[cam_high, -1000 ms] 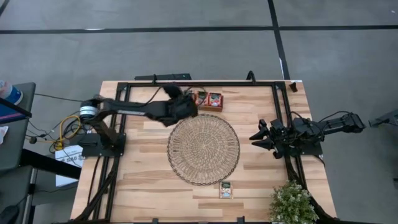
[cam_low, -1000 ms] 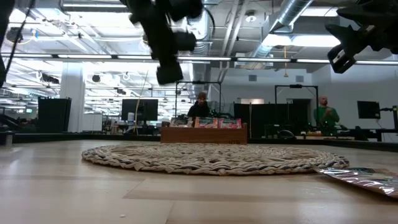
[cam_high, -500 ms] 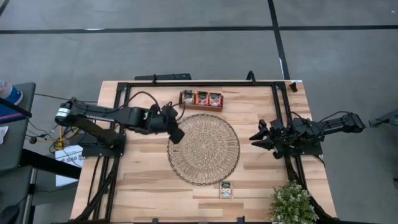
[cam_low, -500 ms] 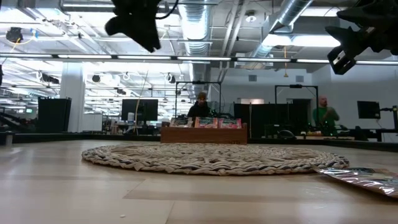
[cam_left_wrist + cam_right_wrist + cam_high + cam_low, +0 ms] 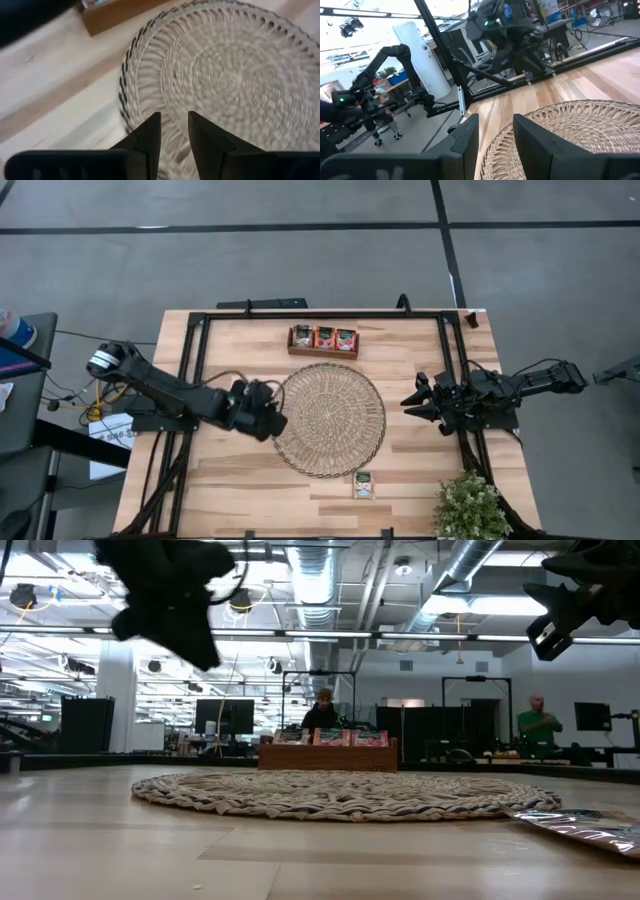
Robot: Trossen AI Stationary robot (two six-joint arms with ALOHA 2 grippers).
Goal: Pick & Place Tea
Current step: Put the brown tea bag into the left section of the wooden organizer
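Here, left to right, we log:
Left arm: we see it stretched low across the desk (image 5: 240, 480) from its base at the left edge, reaching toward the mat.
Left end effector (image 5: 268, 418): we place it at the left rim of the round woven mat (image 5: 328, 418), raised off the desk in the low view; in the left wrist view its two fingers (image 5: 147, 135) stand a narrow gap apart with nothing between them, so we mark it slightly parted and empty.
Mat: we see it centred on the desk, flat, nothing lying on it.
Wooden tray (image 5: 323, 340): we put it at the far edge, just beyond the mat, apart from it.
Tea in tray (image 5: 334, 338): we see sachets standing in its compartments, red-orange ones in the middle and right; the left compartment's colour we cannot tell.
Loose tea sachet (image 5: 363, 485): we find it flat on the desk just past the mat's near rim, beige with a dark green top.
Plant (image 5: 470, 507): near right corner.
Right end effector (image 5: 412, 402): we see it at the right side, well apart from the mat, fingers (image 5: 467, 137) parted, empty.
Background: people stand in the room beyond.
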